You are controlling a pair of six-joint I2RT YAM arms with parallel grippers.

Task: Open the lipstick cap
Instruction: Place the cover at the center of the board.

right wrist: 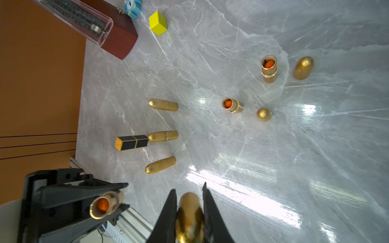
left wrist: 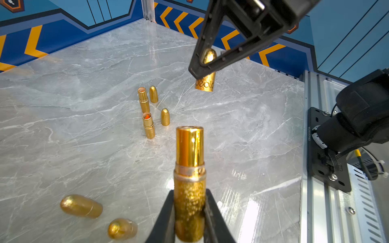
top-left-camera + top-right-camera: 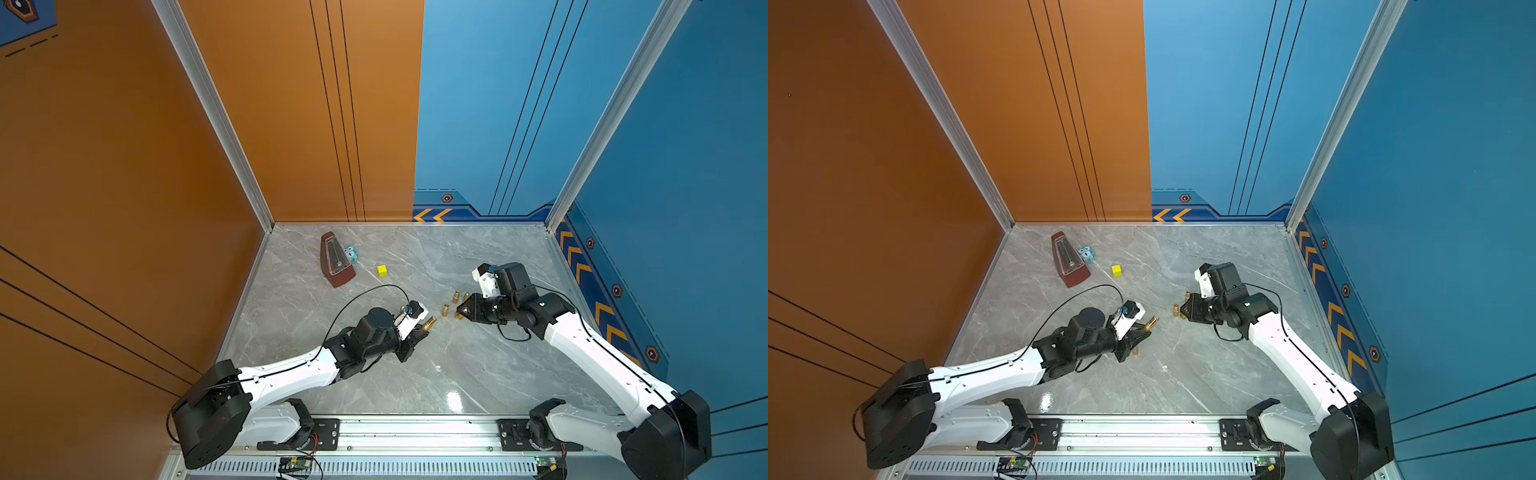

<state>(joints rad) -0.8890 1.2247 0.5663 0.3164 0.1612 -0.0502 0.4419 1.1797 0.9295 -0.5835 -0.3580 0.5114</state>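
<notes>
Orange-blue walls [image 3: 124, 166], seemingly marble tabletop [image 3: 457, 365]

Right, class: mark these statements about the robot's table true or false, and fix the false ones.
1. The left gripper holds an uncapped lipstick base. True.
2. The right gripper is empty. False: its fingers are shut on a gold cap.
3. The yellow cube sits on top of the metronome. False: it rests on the table, apart from it.
4. Two uncapped lipsticks stand upright on the table. True.
5. The black lipstick lies on its side. True.
</notes>
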